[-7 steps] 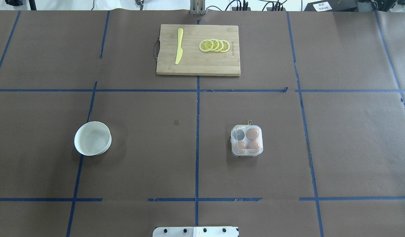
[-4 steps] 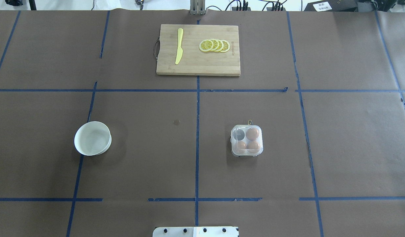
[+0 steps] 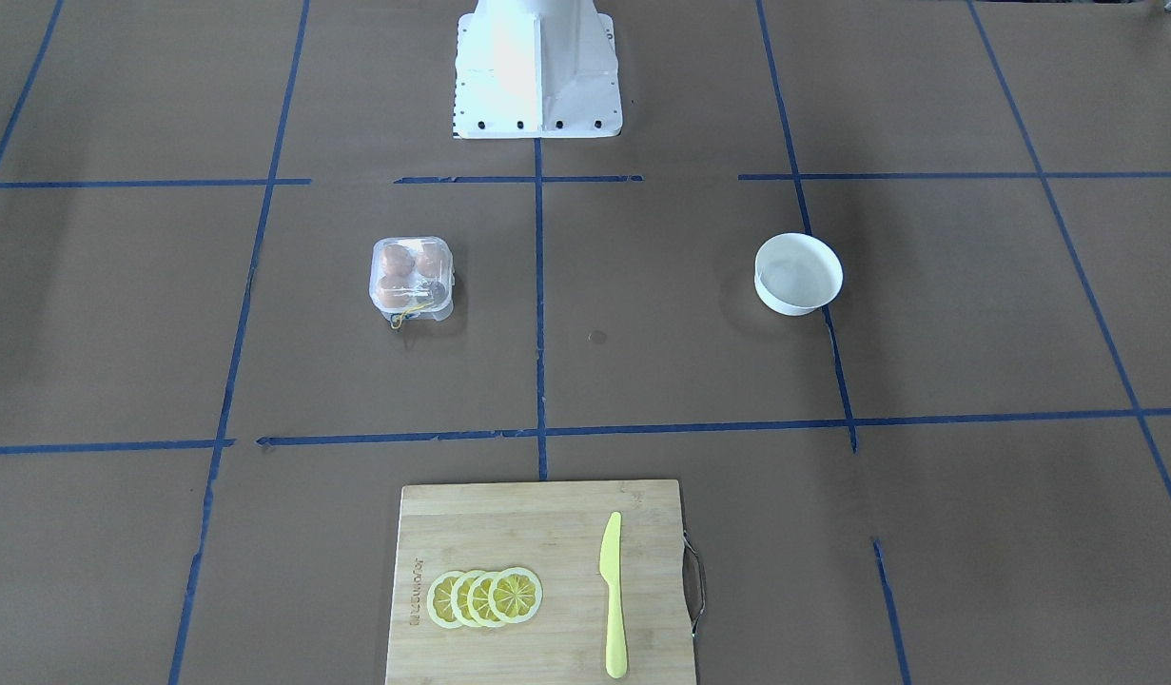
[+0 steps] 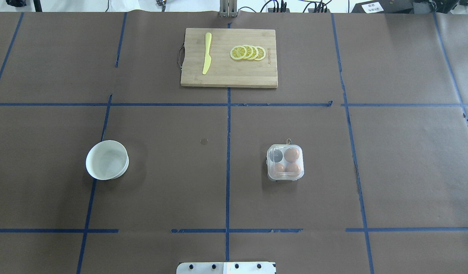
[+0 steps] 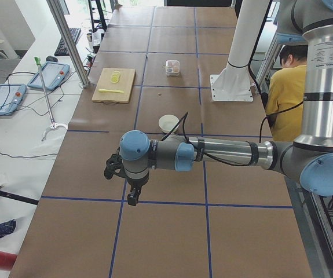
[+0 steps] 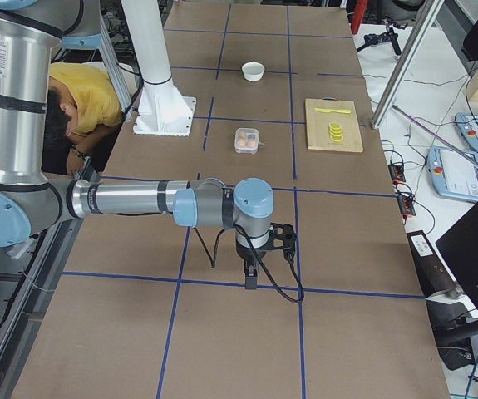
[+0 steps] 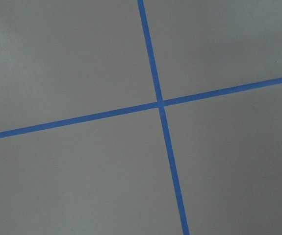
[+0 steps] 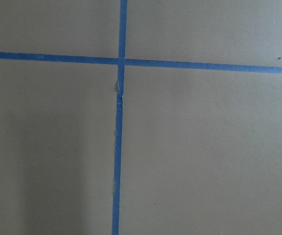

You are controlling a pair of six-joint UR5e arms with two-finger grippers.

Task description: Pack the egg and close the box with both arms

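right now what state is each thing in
box: lid looks shut, one cup empty
eggs: three seated in the box
bowl: upright, empty
knife: flat on the cutting board
lemon slices: four, overlapped, on the board
left gripper: far from the box, open or shut unclear
right gripper: likewise

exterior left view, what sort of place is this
Most likely a robotics lab: the left arm reaches over a table gridded with blue tape, teach pendants lie on the side bench, and a person in yellow is beside the robot.
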